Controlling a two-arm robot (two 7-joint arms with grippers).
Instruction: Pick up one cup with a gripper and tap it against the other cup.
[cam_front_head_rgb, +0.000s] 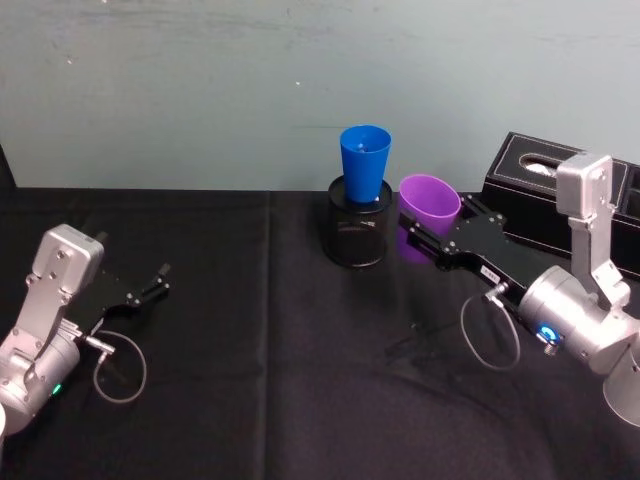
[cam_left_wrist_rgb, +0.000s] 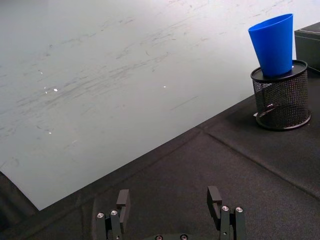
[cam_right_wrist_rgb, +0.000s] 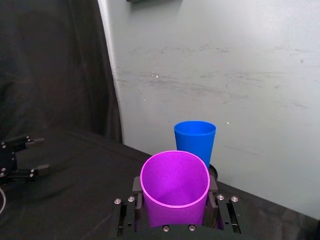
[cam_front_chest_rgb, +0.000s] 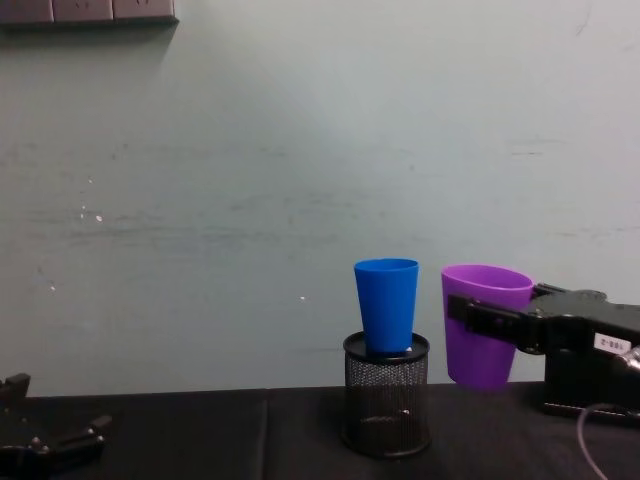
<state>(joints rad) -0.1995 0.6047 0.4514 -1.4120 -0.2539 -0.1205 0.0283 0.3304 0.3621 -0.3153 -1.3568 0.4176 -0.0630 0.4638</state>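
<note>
My right gripper (cam_front_head_rgb: 420, 225) is shut on the purple cup (cam_front_head_rgb: 430, 200), which it holds upright above the black table, just right of the blue cup (cam_front_head_rgb: 365, 163). A small gap shows between the two cups in the chest view, purple cup (cam_front_chest_rgb: 484, 325) beside blue cup (cam_front_chest_rgb: 388, 305). The blue cup stands on a black mesh holder (cam_front_head_rgb: 358, 232). From the right wrist, the purple cup (cam_right_wrist_rgb: 175, 187) sits between the fingers (cam_right_wrist_rgb: 138, 189) with the blue cup (cam_right_wrist_rgb: 195, 141) behind it. My left gripper (cam_front_head_rgb: 160, 278) rests open at the table's left, also seen as left gripper (cam_left_wrist_rgb: 170, 200).
A black box (cam_front_head_rgb: 560, 205) stands at the back right, behind my right arm. A pale wall (cam_front_chest_rgb: 300, 150) runs close behind the cups. A grey cable loop (cam_front_head_rgb: 490, 335) hangs over the black tablecloth (cam_front_head_rgb: 280, 350) from the right arm.
</note>
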